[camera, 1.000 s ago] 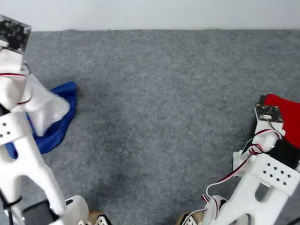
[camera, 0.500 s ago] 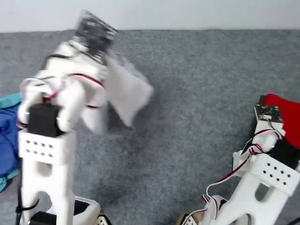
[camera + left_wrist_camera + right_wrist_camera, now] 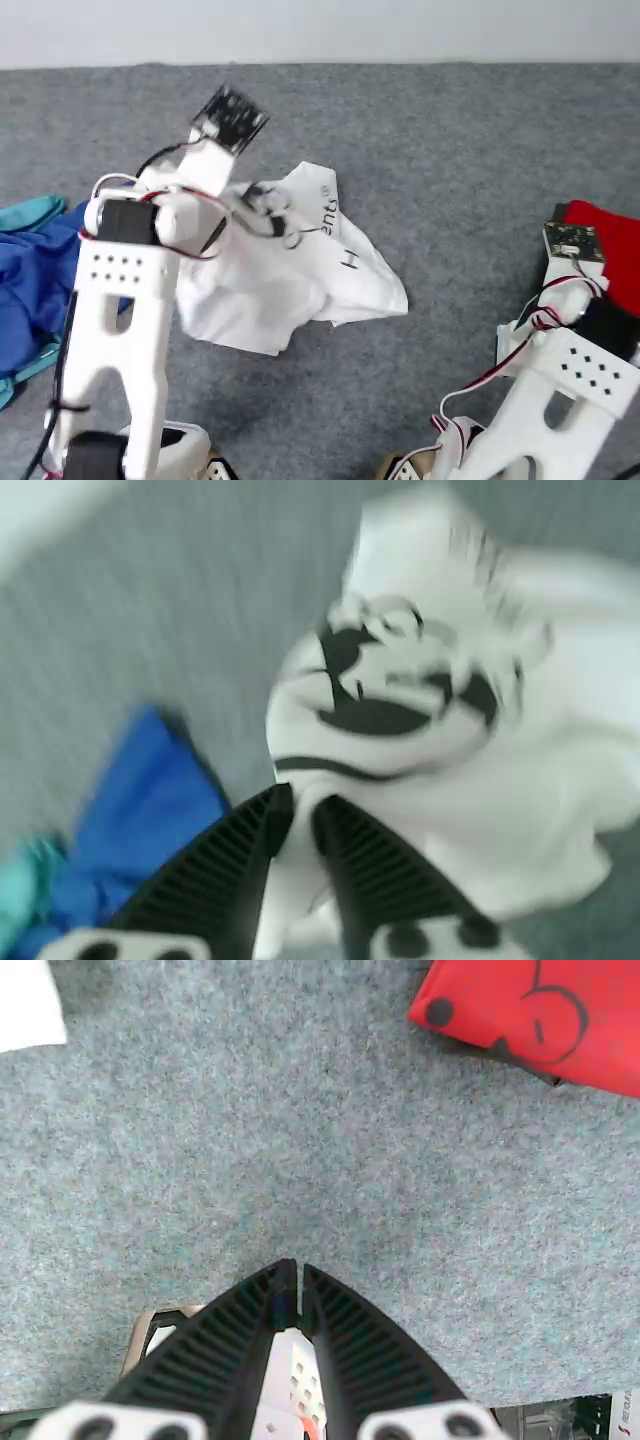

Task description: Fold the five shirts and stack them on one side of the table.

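White shirt point(image 3: 300, 285) — crumpled heap left of centre on the grey table point(image 3: 470, 150), widest side to side, print up | my left gripper point(image 3: 262, 208) is just opening above it, letting the cloth go | right gripper point(image 3: 300, 1295) closed over bare table — red shirt point(image 3: 540, 1010) nearby

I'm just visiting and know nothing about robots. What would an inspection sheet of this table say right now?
Surface: grey carpet-like mat, flat.
Job's things: white shirt crumpled mid-table; blue shirt and teal cloth heaped at one side; red shirt at the other.
Clutter: nothing seen.
Grippers: left gripper just opening above white shirt; right gripper shut, empty.
Cables: red, white and black wires along the arms.
Surroundings: pale wall behind.
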`<state>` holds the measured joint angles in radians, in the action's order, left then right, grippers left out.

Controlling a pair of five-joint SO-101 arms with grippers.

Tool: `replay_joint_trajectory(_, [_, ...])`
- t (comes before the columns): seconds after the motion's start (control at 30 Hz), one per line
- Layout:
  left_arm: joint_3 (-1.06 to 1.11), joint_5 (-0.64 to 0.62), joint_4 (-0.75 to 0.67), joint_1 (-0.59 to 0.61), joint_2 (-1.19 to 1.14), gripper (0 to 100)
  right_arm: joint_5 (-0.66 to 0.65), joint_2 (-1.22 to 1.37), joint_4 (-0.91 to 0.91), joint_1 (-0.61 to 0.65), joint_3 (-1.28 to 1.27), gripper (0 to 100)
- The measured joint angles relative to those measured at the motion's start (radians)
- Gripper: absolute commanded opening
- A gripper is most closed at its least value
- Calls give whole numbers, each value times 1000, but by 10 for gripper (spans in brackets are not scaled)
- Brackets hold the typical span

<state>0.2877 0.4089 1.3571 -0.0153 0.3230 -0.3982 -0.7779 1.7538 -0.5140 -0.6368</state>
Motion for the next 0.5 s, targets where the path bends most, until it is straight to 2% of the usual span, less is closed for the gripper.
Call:
replay_joint_trajectory(0.07, [55, 51, 0, 68, -64, 182, 0, 0, 0, 0, 0, 9])
replay_joint_trajectory(0.27, [28, 75, 28, 199, -147, 193, 0, 0, 0, 0, 0, 9])
replay_joint_trajectory(0.37, [-71, 81, 109, 204, -150, 189, 0, 0, 0, 0, 0, 9])
replay_joint_trajectory(0.5, [-213, 81, 273, 152, -150, 187, 0, 0, 0, 0, 0, 9])
